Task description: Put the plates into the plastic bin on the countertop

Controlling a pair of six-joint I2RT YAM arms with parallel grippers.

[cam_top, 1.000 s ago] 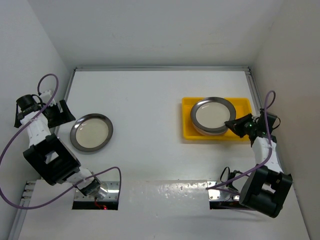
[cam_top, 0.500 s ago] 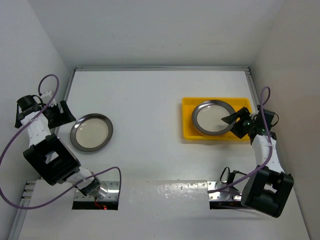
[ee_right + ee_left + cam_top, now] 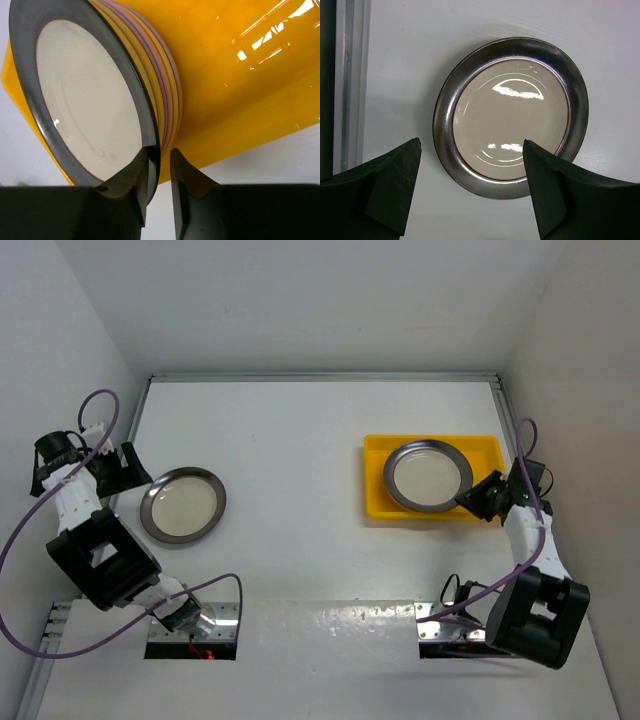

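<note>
On the flat white matte countertop, right of middle: a shallow rectangular bright yellow plastic bin, long side running left to right; inside it, toward the left half, a stack of round shallow plates; uppermost, a shiny steel-rimmed top plate with a cream centre, lying flat; beneath it, in the right wrist view, pale orange, lilac and pink edges, closely nested; exact count hard to tell. Glossy yellow bin floor beside the stack, catching bright reflections.

At the near right rim of the top plate: the right gripper, black fingers drawn nearly together; seen from its own wrist, only a narrow slit left between them; dark plate rim running right up to that slit at the left fingertip; pinched there or merely alongside, cannot tell.

Left of middle on the countertop, well apart from the plastic bin: a second steel-rimmed plate, flat and alone, cream centre shining. Just beside its left edge, from above: the left gripper, jaws spread wide, gripping nothing; in the left wrist view, two dark fingers rising from the lower corners, the plate framed in the gap between them, neither finger touching its rim. Along the left of that view: a metal strip edging the countertop.
</note>
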